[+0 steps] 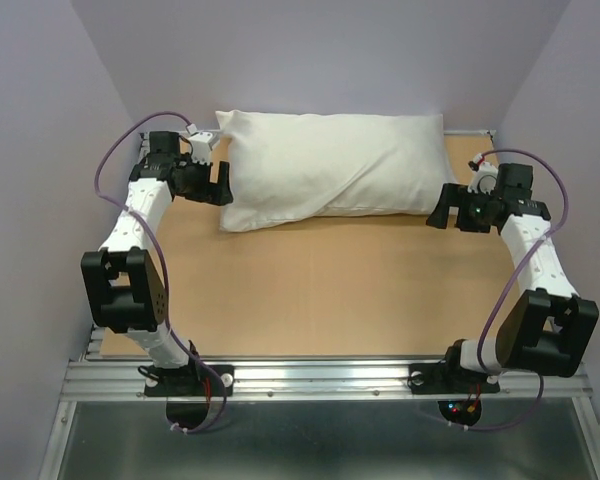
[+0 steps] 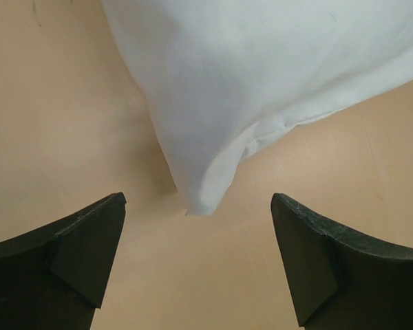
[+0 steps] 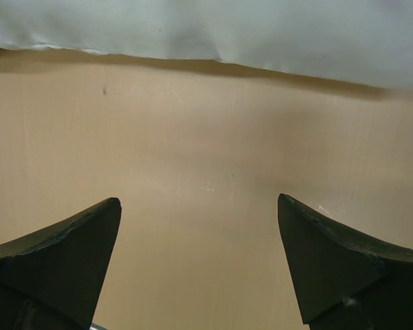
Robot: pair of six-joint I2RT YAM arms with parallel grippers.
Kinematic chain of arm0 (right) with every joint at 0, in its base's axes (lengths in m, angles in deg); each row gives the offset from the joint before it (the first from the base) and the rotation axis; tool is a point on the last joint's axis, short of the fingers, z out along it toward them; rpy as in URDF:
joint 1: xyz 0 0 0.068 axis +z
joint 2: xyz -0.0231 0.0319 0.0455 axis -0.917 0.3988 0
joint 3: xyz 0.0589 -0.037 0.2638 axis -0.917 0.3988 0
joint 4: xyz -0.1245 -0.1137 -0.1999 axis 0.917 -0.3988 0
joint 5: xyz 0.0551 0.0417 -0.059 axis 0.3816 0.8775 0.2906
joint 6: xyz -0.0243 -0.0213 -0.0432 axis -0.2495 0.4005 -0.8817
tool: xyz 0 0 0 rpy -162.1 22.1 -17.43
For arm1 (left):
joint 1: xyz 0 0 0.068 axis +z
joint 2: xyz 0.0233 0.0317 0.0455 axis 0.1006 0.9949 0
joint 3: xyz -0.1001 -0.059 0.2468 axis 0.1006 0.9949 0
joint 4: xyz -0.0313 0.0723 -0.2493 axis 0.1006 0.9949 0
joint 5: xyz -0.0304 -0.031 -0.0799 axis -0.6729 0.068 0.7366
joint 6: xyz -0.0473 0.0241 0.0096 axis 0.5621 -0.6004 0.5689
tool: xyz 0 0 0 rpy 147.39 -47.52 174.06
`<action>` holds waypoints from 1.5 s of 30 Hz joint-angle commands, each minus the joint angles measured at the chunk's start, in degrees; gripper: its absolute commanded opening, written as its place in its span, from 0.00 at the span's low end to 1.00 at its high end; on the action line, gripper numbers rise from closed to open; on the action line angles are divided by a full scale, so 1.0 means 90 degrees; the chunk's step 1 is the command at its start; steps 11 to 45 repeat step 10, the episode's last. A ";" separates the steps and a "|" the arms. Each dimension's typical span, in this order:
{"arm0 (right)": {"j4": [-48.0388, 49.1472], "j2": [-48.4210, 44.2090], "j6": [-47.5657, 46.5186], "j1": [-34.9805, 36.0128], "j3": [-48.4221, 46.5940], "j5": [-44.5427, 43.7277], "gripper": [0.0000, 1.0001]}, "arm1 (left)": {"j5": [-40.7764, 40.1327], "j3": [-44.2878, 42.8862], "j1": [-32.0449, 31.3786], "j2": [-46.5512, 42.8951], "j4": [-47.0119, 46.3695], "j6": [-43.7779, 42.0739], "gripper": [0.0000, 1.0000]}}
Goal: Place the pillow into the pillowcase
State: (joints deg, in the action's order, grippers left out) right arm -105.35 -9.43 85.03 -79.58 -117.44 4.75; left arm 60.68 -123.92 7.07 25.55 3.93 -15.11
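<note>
Top external view shows the pillowcase [image 1: 330,165] lying plump across the far side of the desk [image 1: 330,290], with a flatter, limp corner at its near-left end. None of the pillow's own cloth shows apart from it. Judging by the swollen shape, the pillow sits inside the pillowcase, so the stuffing step looks nearly or fully done. What is left is probably settling the loose corner.

The left end effector [image 1: 220,183] hangs just beside that near-left corner, its fingers spread and holding nothing. Seen from the left wrist, the corner's folded hem points down between the open fingers without touching them. The left arm reaches forward with its elbow raised.

The right end effector [image 1: 446,207] waits just off the pillowcase's right end, also released and empty. The right wrist view shows only the fabric's edge beyond bare desk.

A next move would call for closing on the slack corner and tugging it straight.
</note>
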 commanded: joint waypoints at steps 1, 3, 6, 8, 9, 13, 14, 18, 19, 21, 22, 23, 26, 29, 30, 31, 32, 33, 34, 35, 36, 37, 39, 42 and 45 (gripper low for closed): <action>0.0119 -0.0389 0.0072 -0.0011 0.0283 0.0193 1.00 | -0.0253 0.0314 -0.0125 -0.0784 -0.0362 -0.0113 0.99; 0.0109 -0.0477 0.0111 -0.0011 0.0342 0.0203 1.00 | -0.0263 0.0432 -0.0125 -0.0873 -0.0421 -0.0064 0.99; 0.0118 -0.0633 0.0160 -0.0011 0.0459 0.0252 1.00 | -0.0059 0.0617 -0.0125 -0.1010 -0.0470 -0.0034 0.99; 0.0109 -0.0741 0.0160 -0.0011 0.0537 0.0271 1.00 | 0.0069 0.0773 -0.0359 -0.1184 -0.0450 -0.0132 0.99; 0.0109 -0.0780 0.0170 -0.0011 0.0566 0.0281 1.00 | 0.0030 0.0842 -0.0408 -0.1273 -0.0480 -0.0132 0.99; 0.0109 -0.0848 0.0170 -0.0011 0.0596 0.0281 1.00 | -0.0076 0.0987 -0.0476 -0.1428 -0.0596 -0.0074 0.99; 0.0109 -0.0848 0.0170 -0.0011 0.0596 0.0281 1.00 | -0.0076 0.0987 -0.0476 -0.1428 -0.0596 -0.0074 0.99; 0.0109 -0.0848 0.0170 -0.0011 0.0596 0.0281 1.00 | -0.0076 0.0987 -0.0476 -0.1428 -0.0596 -0.0074 0.99; 0.0109 -0.0848 0.0170 -0.0011 0.0596 0.0281 1.00 | -0.0076 0.0987 -0.0476 -0.1428 -0.0596 -0.0074 0.99; 0.0109 -0.0848 0.0170 -0.0011 0.0596 0.0281 1.00 | -0.0076 0.0987 -0.0476 -0.1428 -0.0596 -0.0074 0.99; 0.0109 -0.0848 0.0170 -0.0011 0.0596 0.0281 1.00 | -0.0076 0.0987 -0.0476 -0.1428 -0.0596 -0.0074 0.99; 0.0109 -0.0848 0.0170 -0.0011 0.0596 0.0281 1.00 | -0.0076 0.0987 -0.0476 -0.1428 -0.0596 -0.0074 0.99; 0.0109 -0.0848 0.0170 -0.0011 0.0596 0.0281 1.00 | -0.0076 0.0987 -0.0476 -0.1428 -0.0596 -0.0074 0.99; 0.0109 -0.0848 0.0170 -0.0011 0.0596 0.0281 1.00 | -0.0076 0.0987 -0.0476 -0.1428 -0.0596 -0.0074 0.99; 0.0109 -0.0848 0.0170 -0.0011 0.0596 0.0281 1.00 | -0.0076 0.0987 -0.0476 -0.1428 -0.0596 -0.0074 0.99; 0.0109 -0.0848 0.0170 -0.0011 0.0596 0.0281 1.00 | -0.0076 0.0987 -0.0476 -0.1428 -0.0596 -0.0074 0.99; 0.0109 -0.0848 0.0170 -0.0011 0.0596 0.0281 1.00 | -0.0076 0.0987 -0.0476 -0.1428 -0.0596 -0.0074 0.99; 0.0109 -0.0848 0.0170 -0.0011 0.0596 0.0281 1.00 | -0.0076 0.0987 -0.0476 -0.1428 -0.0596 -0.0074 0.99; 0.0109 -0.0848 0.0170 -0.0011 0.0596 0.0281 1.00 | -0.0076 0.0987 -0.0476 -0.1428 -0.0596 -0.0074 0.99; 0.0109 -0.0848 0.0170 -0.0011 0.0596 0.0281 1.00 | -0.0076 0.0987 -0.0476 -0.1428 -0.0596 -0.0074 0.99; 0.0109 -0.0848 0.0170 -0.0011 0.0596 0.0281 1.00 | -0.0076 0.0987 -0.0476 -0.1428 -0.0596 -0.0074 0.99; 0.0109 -0.0848 0.0170 -0.0011 0.0596 0.0281 1.00 | -0.0076 0.0987 -0.0476 -0.1428 -0.0596 -0.0074 0.99; 0.0109 -0.0848 0.0170 -0.0011 0.0596 0.0281 1.00 | -0.0076 0.0987 -0.0476 -0.1428 -0.0596 -0.0074 0.99; 0.0109 -0.0848 0.0170 -0.0011 0.0596 0.0281 1.00 | -0.0076 0.0987 -0.0476 -0.1428 -0.0596 -0.0074 0.99; 0.0109 -0.0848 0.0170 -0.0011 0.0596 0.0281 1.00 | -0.0076 0.0987 -0.0476 -0.1428 -0.0596 -0.0074 0.99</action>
